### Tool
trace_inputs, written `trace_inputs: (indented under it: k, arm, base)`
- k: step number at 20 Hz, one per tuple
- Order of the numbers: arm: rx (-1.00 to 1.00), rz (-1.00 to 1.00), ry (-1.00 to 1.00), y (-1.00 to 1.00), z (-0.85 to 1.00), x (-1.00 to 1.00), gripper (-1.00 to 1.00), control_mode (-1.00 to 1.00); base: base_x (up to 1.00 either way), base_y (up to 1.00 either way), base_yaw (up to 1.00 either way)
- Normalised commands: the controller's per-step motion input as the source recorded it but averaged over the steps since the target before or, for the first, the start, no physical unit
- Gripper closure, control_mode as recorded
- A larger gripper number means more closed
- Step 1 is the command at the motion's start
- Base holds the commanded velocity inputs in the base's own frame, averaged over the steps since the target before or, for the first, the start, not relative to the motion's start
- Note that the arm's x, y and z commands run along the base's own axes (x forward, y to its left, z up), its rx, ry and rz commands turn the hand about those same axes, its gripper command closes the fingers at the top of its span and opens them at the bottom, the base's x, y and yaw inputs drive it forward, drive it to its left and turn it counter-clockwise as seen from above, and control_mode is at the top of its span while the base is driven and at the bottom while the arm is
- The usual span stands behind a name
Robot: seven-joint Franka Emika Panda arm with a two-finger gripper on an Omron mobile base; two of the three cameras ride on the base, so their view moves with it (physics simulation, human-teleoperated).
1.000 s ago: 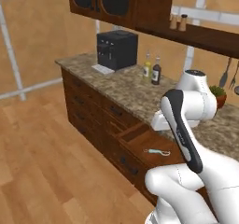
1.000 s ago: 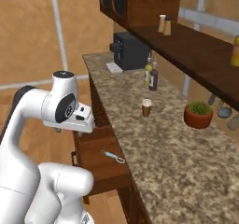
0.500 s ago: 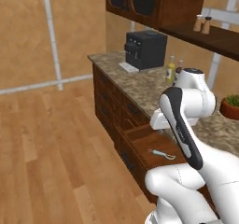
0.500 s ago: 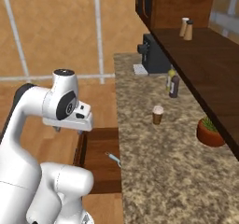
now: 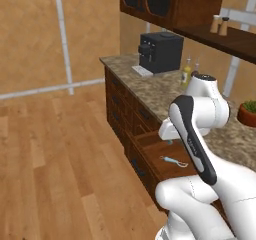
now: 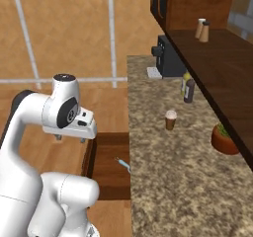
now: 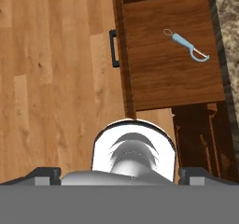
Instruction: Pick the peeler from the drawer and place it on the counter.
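Peeler [image 7: 186, 45] seen flat on floor of open drawer [image 7: 140, 83], below and ahead of tool [image 6: 70, 138]. Tool empty; finger spread cannot be told. Peeler judged light, stiff, slim; blue handle best gripped mid-length. Table [image 6: 173, 181] beside.

The drawer [image 7: 172, 85] stands pulled out with its top open, and its wooden floor is bare all round the peeler [image 7: 186, 44], which lies toward the tabletop side, so a hand [image 6: 70, 138] could come straight down. The tabletop [image 6: 163, 181] edge overhangs the drawer's inner side. On the tabletop, a cup [image 6: 170, 119] stands in the middle, and bottles [image 6: 188, 88], a potted plant [image 6: 225, 138] and a coffee machine [image 6: 167, 57] stand far back under the wall shelf [image 6: 217, 68] and cabinet, leaving the near stretch free.
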Motion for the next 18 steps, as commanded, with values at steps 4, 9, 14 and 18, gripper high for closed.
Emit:
trace_inputs:
  k: [4, 9, 14, 18]
  arm:
    - [0.0, 0.0, 0.08, 0.0, 0.0, 0.09, -1.0, -1.0]
    - [-0.01, 0.01, 0.44, -0.1, -0.22, 0.82, -1.0, -1.0]
    - [-0.02, 0.0, 0.27, -0.03, -0.35, 0.65, -1.0, -1.0]
    - [-0.07, 0.05, 0.0, 0.26, -0.94, 0.76, -1.0, -1.0]
  base:
    - [0.27, 0.03, 0.0]
    - [0.0, 0.0, 0.0]
    - [0.0, 0.0, 0.0]
    - [0.0, 0.0, 0.0]
